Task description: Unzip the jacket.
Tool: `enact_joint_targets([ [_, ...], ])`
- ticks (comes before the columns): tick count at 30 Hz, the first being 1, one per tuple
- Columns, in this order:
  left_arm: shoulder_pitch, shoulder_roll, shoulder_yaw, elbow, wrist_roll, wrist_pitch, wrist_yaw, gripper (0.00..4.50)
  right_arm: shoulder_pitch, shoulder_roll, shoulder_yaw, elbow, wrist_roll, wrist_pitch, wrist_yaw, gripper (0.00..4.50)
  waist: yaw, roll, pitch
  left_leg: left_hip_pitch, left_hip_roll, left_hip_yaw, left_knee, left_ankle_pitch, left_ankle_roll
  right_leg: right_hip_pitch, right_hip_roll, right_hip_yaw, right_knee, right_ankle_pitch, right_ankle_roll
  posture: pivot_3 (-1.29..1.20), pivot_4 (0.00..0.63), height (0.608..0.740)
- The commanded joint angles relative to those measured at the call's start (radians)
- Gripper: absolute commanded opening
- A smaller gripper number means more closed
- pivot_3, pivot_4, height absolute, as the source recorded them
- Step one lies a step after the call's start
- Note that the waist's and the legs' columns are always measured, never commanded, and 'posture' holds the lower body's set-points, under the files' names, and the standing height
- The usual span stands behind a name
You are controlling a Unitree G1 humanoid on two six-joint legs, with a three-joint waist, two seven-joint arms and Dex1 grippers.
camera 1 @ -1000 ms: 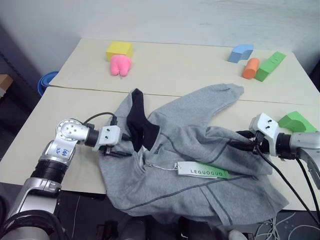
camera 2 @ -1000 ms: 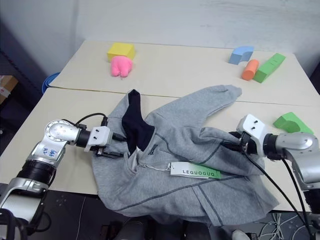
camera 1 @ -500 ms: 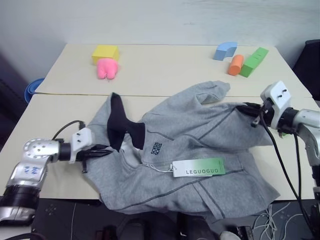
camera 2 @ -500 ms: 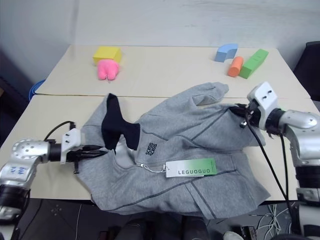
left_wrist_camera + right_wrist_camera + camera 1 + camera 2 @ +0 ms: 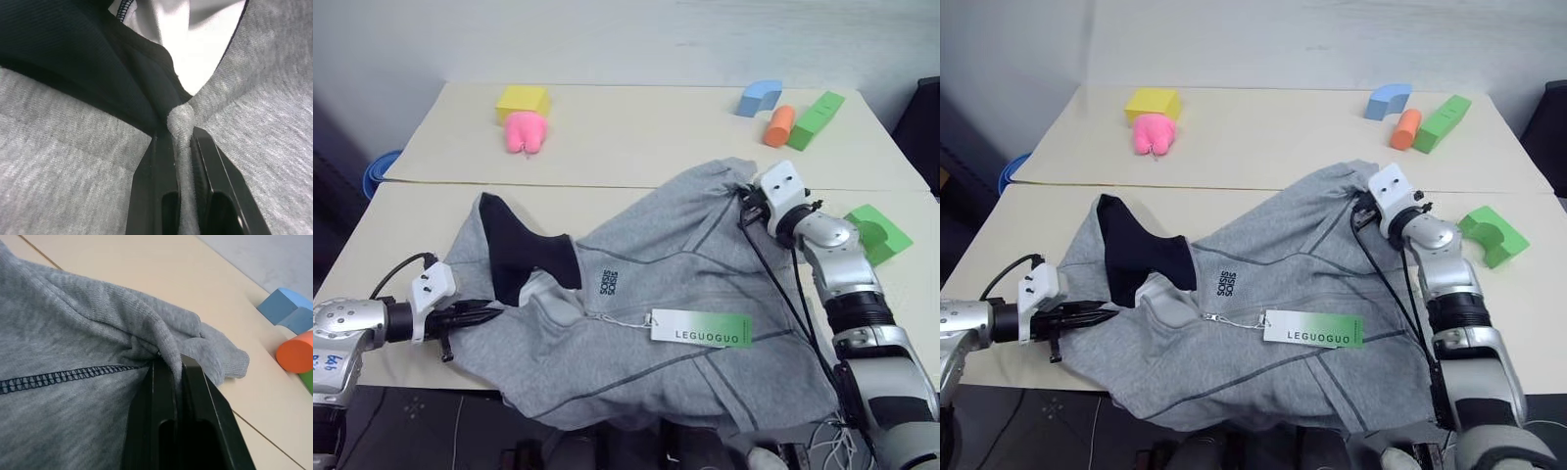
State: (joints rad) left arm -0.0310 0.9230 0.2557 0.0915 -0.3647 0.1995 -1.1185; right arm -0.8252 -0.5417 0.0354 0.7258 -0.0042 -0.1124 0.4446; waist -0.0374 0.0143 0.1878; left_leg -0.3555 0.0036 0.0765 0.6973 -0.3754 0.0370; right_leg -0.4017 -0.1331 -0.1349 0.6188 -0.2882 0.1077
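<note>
Two end effectors are now both pinched on the large light grey soft fabric zip jacket (image 5: 646, 294), where a second ago each was only arriving at it with its fingers apart. Left end effector (image 5: 480, 315): fingers closed on a fold of grey fabric right beside the dark navy inner collar (image 5: 514, 250); the left wrist view shows the ridge of cloth squeezed between them. Right end effector (image 5: 168, 364): fingers closed on a gathered edge of grey fabric at the far right of the garment, near the sleeve end. Since then the left has drawn outward to the left and the right has gone forward, so the jacket lies spread wider across the beige tabletop (image 5: 636, 127), collar pulled leftward, white-and-green hang tag (image 5: 702, 328) lying between the two end effectors. Judgement: this is a spreading and tensioning step; the zip still looks closed, and neither end effector is on the zip pull, so the unzipping itself is not yet begun.
</note>
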Motion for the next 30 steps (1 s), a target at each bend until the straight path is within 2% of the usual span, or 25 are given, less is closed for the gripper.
enact_joint_targets([
  [1,0.069,-0.007,0.111,-0.007,-0.039,0.062,0.055,0.96,-0.061,-0.038,-0.047,0.093,-0.042,-0.160,-0.106,1.06,-0.004,0.000,0.000,-0.001,0.000,0.000,0.000,0.000,0.000,-0.001,0.000,0.000,0.000,0.000,0.000,0.00,0.150,0.740],
  [3,0.081,-0.026,0.162,-0.033,-0.083,0.104,0.091,1.57,-0.068,-0.044,-0.053,0.103,-0.036,-0.230,-0.094,1.71,-0.004,0.000,0.000,-0.001,0.000,0.000,0.000,0.000,0.000,-0.002,0.000,0.000,0.001,0.000,0.000,0.00,0.150,0.740],
  [5,0.080,-0.041,0.223,-0.058,-0.136,0.147,0.121,2.21,-0.049,-0.054,-0.067,0.062,0.006,-0.290,-0.020,2.42,-0.002,0.001,0.000,-0.001,0.000,0.000,0.000,0.000,0.000,-0.002,0.000,0.000,0.001,0.000,0.000,0.00,0.150,0.740],
  [7,0.082,-0.049,0.282,-0.098,-0.203,0.199,0.123,2.87,-0.004,-0.079,-0.079,-0.018,0.071,-0.311,0.110,3.14,0.001,0.000,0.001,-0.001,0.000,0.000,0.001,0.000,0.000,-0.002,0.000,0.001,0.001,0.000,0.000,0.00,0.150,0.740],
  [10,0.066,-0.056,0.339,-0.161,-0.276,0.231,0.117,3.78,0.108,-0.139,-0.092,-0.219,0.215,-0.224,0.349,4.16,0.010,0.000,0.001,-0.001,0.001,-0.001,0.001,0.000,0.000,-0.001,-0.001,0.001,0.001,0.000,0.000,0.00,0.150,0.740],
  [11,0.056,-0.050,0.342,-0.181,-0.293,0.238,0.110,3.81,0.169,-0.184,-0.089,-0.338,0.278,-0.144,0.438,4.47,0.014,0.000,0.001,-0.002,0.000,-0.002,0.001,0.000,0.000,-0.001,-0.001,0.001,0.000,0.000,0.000,0.00,0.150,0.740],
  [12,0.044,-0.038,0.333,-0.200,-0.301,0.246,0.098,3.81,0.233,-0.228,-0.088,-0.461,0.343,-0.071,0.516,4.47,0.019,0.000,0.001,-0.002,0.000,-0.004,0.001,0.000,0.001,0.000,-0.001,0.002,0.000,0.000,0.000,0.00,0.150,0.740],
  [15,0.010,-0.004,0.283,-0.252,-0.316,0.283,0.066,4.42,0.387,-0.332,-0.086,-0.735,0.458,0.103,0.641,4.50,0.027,0.001,0.001,-0.003,-0.001,-0.007,0.002,-0.001,0.001,0.001,-0.001,0.003,-0.002,0.000,0.000,0.00,0.150,0.740],
  [18,-0.043,0.012,0.204,-0.296,-0.315,0.303,0.036,4.47,0.533,-0.413,-0.086,-0.956,0.510,0.229,0.683,4.50,0.036,0.000,0.001,-0.002,0.000,-0.008,0.002,-0.001,0.000,0.004,-0.001,0.003,-0.004,0.000,0.000,0.00,0.150,0.740],
  [20,-0.101,0.001,0.082,-0.334,-0.289,0.286,-0.007,4.47,0.667,-0.436,-0.082,-1.125,0.531,0.287,0.679,4.50,0.041,0.000,0.001,0.001,0.000,-0.008,0.002,-0.001,0.000,0.008,0.000,0.002,-0.006,0.000,0.000,0.00,0.150,0.740],
  [25,-0.188,-0.061,-0.185,-0.361,-0.178,0.211,-0.066,4.47,0.834,-0.372,-0.021,-1.332,0.489,0.383,0.546,4.50,0.052,-0.001,0.001,0.001,-0.002,-0.007,0.001,-0.002,-0.001,0.008,0.001,0.002,-0.007,0.000,0.000,0.00,0.150,0.740],
  [30,-0.247,-0.131,-0.326,-0.298,-0.056,0.096,-0.077,4.47,0.815,-0.277,0.098,-1.344,0.281,0.412,0.380,4.50,0.049,-0.001,0.001,0.001,-0.001,-0.006,0.002,-0.001,-0.001,0.008,0.003,0.002,-0.007,0.000,0.000,0.00,0.150,0.740],
])
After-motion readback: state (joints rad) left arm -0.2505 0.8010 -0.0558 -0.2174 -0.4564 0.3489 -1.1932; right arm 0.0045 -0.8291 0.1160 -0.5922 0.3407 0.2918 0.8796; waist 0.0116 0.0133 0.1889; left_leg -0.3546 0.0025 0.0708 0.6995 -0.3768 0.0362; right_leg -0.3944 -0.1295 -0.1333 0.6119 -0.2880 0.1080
